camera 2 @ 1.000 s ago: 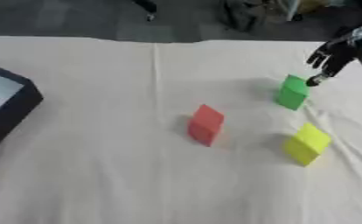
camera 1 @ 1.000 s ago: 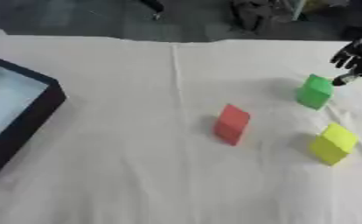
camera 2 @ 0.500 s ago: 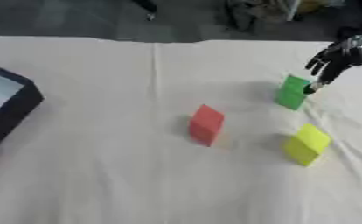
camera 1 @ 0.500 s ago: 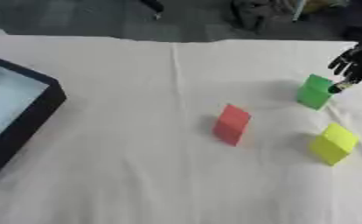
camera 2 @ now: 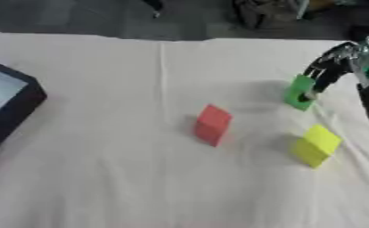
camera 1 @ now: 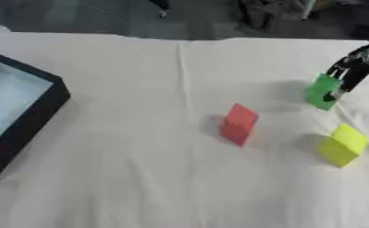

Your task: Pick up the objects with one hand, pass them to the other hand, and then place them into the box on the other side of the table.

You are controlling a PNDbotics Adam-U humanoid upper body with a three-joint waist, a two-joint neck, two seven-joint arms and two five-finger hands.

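Right hand (camera 2: 332,67) curls its fingers round the green block (camera 2: 299,92) near the table's right edge; seat the thumb before lifting.

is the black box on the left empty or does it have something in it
Cannot tell fully. The black box is cut off by the view's edge; its visible pale floor is mostly bare, with one small dark shape at the edge.

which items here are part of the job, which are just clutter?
Job: green block, red block, yellow block, black box, right hand at the green block.
Clutter: dark things beyond the table's far edge.
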